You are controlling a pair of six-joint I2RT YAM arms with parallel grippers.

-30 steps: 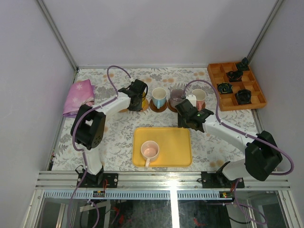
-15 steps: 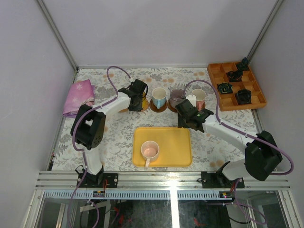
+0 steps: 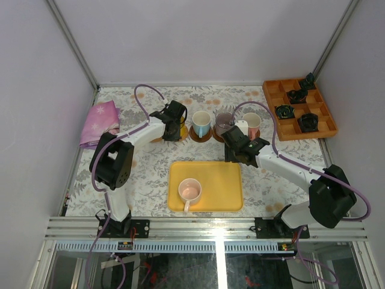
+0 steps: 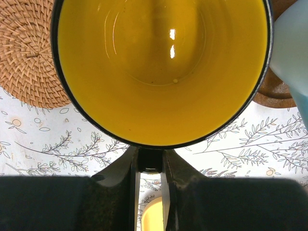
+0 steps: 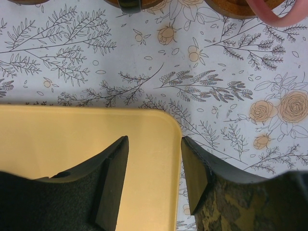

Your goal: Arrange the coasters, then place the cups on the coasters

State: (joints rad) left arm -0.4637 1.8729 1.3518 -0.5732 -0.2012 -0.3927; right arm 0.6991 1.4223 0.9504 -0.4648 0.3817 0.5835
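Item 1, nearest: pink cup, upright on tray, not yet on a coaster. Item 2: right tool, released and empty, above the tray's far right corner. Item 3, far row: left tool clenched on the handle of yellow cup, between woven coaster and blue cup. Blue cup, grey cup and salmon cup stand on dark coasters. Step in hand: seating cup 4 of 5. The next move likely calls for letting go of the yellow cup.
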